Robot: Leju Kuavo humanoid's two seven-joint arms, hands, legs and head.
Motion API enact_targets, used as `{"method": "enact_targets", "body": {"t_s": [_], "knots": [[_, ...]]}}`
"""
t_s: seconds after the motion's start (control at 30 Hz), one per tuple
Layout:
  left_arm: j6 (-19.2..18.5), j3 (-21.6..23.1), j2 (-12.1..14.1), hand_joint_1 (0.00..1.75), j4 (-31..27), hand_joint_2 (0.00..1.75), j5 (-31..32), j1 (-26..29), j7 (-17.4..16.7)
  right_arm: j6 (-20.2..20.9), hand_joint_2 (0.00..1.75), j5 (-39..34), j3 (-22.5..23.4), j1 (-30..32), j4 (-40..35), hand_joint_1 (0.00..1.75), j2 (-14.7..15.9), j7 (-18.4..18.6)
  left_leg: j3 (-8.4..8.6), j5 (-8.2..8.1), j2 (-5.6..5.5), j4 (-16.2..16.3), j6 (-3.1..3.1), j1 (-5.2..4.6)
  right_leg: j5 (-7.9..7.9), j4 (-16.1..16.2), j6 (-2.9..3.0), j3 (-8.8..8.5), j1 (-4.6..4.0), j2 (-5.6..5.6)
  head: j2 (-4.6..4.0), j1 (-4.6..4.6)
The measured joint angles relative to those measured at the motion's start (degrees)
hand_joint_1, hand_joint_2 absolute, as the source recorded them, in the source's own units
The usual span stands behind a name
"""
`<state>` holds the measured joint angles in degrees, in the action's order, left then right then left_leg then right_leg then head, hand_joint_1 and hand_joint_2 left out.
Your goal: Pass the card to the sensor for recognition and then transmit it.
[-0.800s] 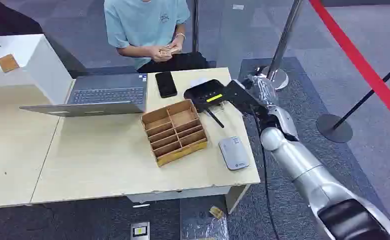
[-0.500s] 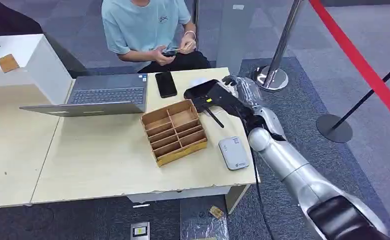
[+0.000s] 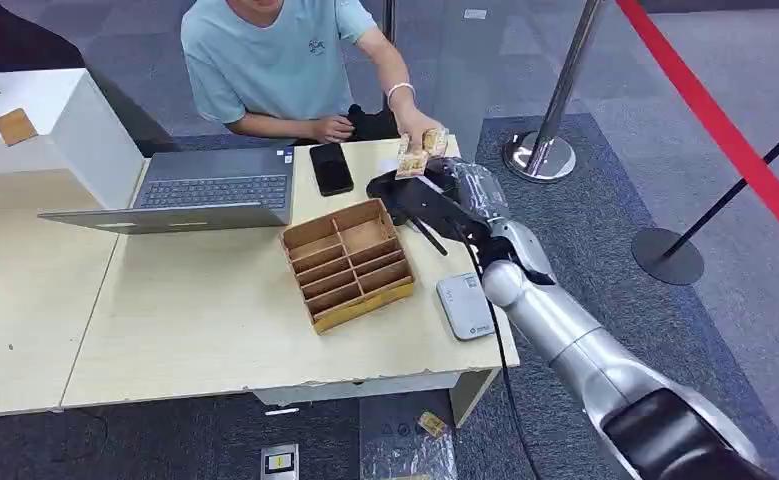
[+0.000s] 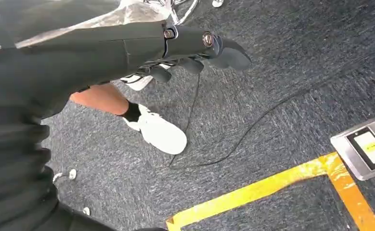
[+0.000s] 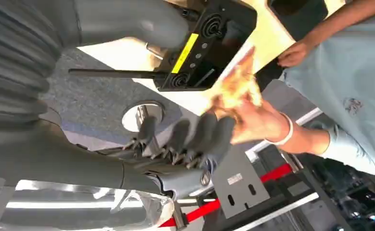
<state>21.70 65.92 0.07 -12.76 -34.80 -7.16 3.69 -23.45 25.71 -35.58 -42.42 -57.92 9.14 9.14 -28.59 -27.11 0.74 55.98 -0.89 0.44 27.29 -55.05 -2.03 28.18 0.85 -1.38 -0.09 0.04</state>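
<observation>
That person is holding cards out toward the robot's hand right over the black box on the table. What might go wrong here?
1. The right hand is open beside the cards, not gripping them; if the person's hand lets go early, they may drop.
2. The handover is just above the black card reader, so the arm might knock it or its antenna.
3. Robot fingers could pinch the person's hand, since the two are very close.

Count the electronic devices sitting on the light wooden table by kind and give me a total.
Laptop: 1
Phone: 1
Black antenna reader: 1
Grey card sensor: 1
Total: 4
</observation>
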Motion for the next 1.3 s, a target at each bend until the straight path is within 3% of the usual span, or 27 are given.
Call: {"method": "enact_targets", "body": {"t_s": [0.03, 0.1, 0.17, 0.37, 1.0, 1.03, 1.07, 1.3], "knots": [[0.0, 0.0, 0.0, 0.0, 0.0, 1.75, 0.0, 0.0, 0.0, 0.1, 1.75, 0.2, -0.2, 0.0, 0.2, 0.0, -0.1, -0.1, -0.01, 0.0, 0.0, 0.0, 0.0, 0.0, 0.0, 0.0, 0.0, 0.0, 0.0, 0.0, 0.0, 0.04], [0.0, 0.0, 0.0, 0.0, 0.0, 1.75, 0.0, 0.0, 0.0, 0.0, 1.75, 0.2, -0.5, -0.1, 0.5, 0.19, -0.4, -0.1, 0.0, 0.0, 0.0, 0.0, 0.0, 0.0, 0.0, 0.0, 0.0, 0.0, 0.0, 0.0, 0.0, 0.02], [0.1, 0.0, 0.0, 0.0, 0.0, 1.75, 0.0, 0.0, 0.0, -0.4, 1.75, 0.2, -0.7, -0.1, 0.5, 0.0, -0.5, -0.1, -0.01, 0.0, 0.0, 0.0, 0.0, 0.0, 0.0, 0.0, 0.0, 0.0, 0.0, 0.0, 0.0, 0.02], [0.3, 0.0, 0.0, 0.0, 0.0, 1.75, 0.0, 0.0, 0.1, -2.3, 1.75, 0.7, -1.3, -0.1, 0.4, 0.0, -0.9, -0.1, 0.01, 0.0, 0.0, 0.0, 0.0, 0.0, 0.0, 0.0, 0.0, 0.0, 0.0, 0.0, 0.0, 0.02], [0.4, 0.0, 0.0, 0.0, 0.0, 1.75, 0.2, 0.0, -0.1, -2.3, 1.75, 1.5, -2.2, -0.1, 0.4, 0.02, -1.3, -0.1, 0.01, 0.01, 0.0, 0.0, -0.01, 0.0, 0.0, 0.0, 0.0, 0.0, 0.0, 0.0, 0.0, 0.02], [0.3, 0.0, 0.0, 0.0, 0.0, 1.75, 0.2, 0.0, -0.1, -2.3, 1.75, 1.6, -2.3, 0.0, 0.4, 1.34, -1.3, -0.1, 0.02, 0.01, 0.0, 0.0, -0.01, 0.0, 0.0, 0.0, 0.0, 0.0, 0.0, 0.0, 0.0, 0.02], [0.4, 0.0, 0.0, 0.0, 0.0, 1.75, 0.2, 0.0, -0.2, -2.3, 1.75, 1.6, -2.4, 0.1, 0.4, 1.75, -1.3, -0.1, 0.02, 0.01, 0.0, 0.0, -0.01, 0.0, 0.0, 0.0, 0.0, 0.0, 0.0, 0.0, 0.0, 0.02], [0.3, 0.1, 0.0, 0.0, 0.0, 1.75, 0.4, 0.0, -0.7, -6.1, 1.75, 2.4, -2.8, 0.8, 0.5, 1.75, -1.4, -2.2, 0.02, 0.01, 0.01, 0.0, -0.01, 0.0, 0.0, 0.0, 0.0, 0.01, 0.0, 0.0, 0.0, 0.02]]}}
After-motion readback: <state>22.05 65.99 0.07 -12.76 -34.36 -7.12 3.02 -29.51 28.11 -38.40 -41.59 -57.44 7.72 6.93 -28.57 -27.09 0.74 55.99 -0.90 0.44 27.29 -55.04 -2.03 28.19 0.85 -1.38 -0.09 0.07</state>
